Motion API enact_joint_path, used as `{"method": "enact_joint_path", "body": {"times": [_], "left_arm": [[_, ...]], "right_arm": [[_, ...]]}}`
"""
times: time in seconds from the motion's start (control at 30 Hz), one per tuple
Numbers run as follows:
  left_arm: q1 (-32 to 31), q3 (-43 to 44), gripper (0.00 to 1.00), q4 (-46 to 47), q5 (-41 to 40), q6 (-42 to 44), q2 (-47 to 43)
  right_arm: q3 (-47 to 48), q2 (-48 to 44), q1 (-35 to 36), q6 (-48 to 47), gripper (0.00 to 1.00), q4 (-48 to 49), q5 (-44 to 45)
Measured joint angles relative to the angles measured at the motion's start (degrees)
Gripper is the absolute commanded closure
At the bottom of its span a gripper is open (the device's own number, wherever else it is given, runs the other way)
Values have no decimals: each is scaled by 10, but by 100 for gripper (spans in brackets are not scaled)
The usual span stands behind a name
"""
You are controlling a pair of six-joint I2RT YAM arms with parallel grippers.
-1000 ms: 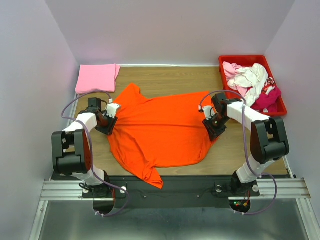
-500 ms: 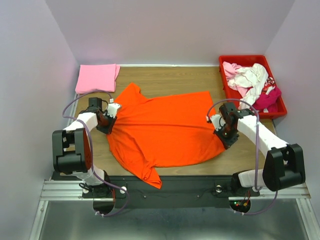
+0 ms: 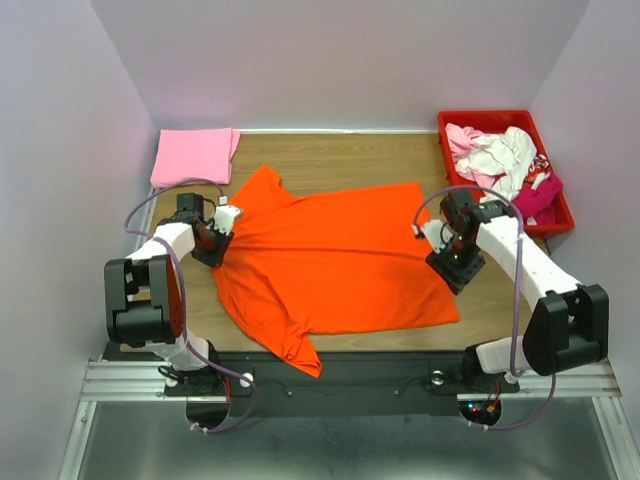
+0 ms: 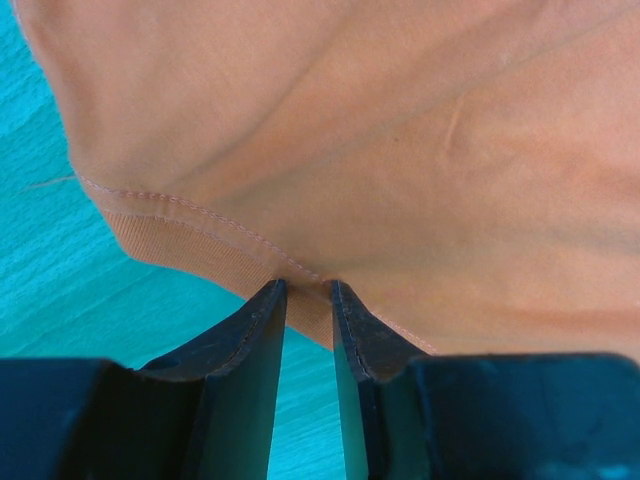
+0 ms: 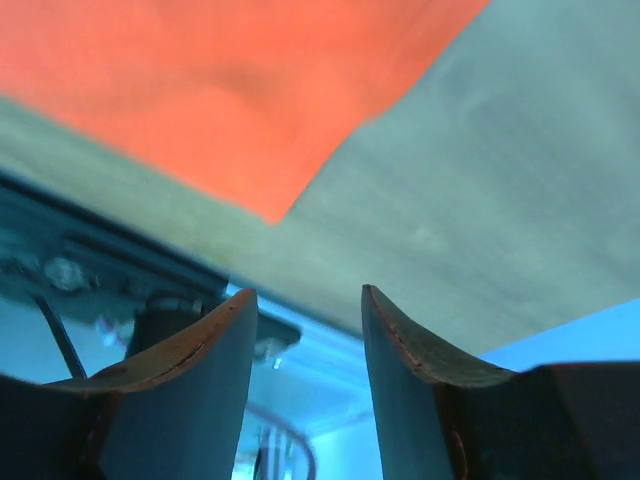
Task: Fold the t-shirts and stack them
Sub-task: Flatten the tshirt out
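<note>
The orange t-shirt (image 3: 330,265) lies spread flat on the wooden table (image 3: 340,155), between the two grippers. The left gripper (image 3: 216,244) is at the left edge of this shirt, and in the left wrist view its fingers (image 4: 262,330) are nearly together and pinch the stitched hem. The right gripper (image 3: 458,272) is at the right edge of the shirt; in the right wrist view its fingers (image 5: 215,345) stand apart and hold nothing, and the cloth's corner lies beyond them. One second ago the right side of the shirt was drawn inward under this gripper; now it is pulled out and its near right corner lies flat, while the left gripper keeps the same place. A folded pink t-shirt (image 3: 195,156) lies beyond the far left sleeve of the orange shirt, and a red crate (image 3: 480,118) with a tangled white and magenta pile (image 3: 505,165) stands beyond its far right. The right wrist view is blurred, and from above I cannot tell if the right gripper touches the cloth.
</note>
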Motion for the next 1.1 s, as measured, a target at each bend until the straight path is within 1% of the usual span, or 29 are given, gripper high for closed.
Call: {"method": "enact_joint_path", "body": {"times": [0.03,0.1,0.13,0.3,0.4,0.57,0.73,0.8,0.87,1.1], "left_arm": [[0,2,62,-5,0,2,-2],[0,5,61,-22,3,3,-9],[0,7,61,-25,4,3,-14],[0,19,61,-36,15,4,-24],[0,15,62,-38,19,6,-24],[0,-14,62,-59,59,26,-41],[-10,-36,62,-122,97,65,-129],[-20,-36,62,-132,96,80,-154],[-30,-36,62,-138,91,92,-158],[-98,-85,60,-135,45,122,-128]], "right_arm": [[18,5,0,0,55,7,-7],[42,26,0,7,58,26,-28],[44,38,0,10,58,41,-36],[28,112,0,27,62,108,-65],[0,134,0,30,63,148,-67],[-38,136,0,30,63,178,-66],[-42,136,0,30,63,191,-62],[-42,136,0,29,64,193,-60],[-42,136,0,28,64,195,-58],[-42,143,0,25,63,203,-47]]}}
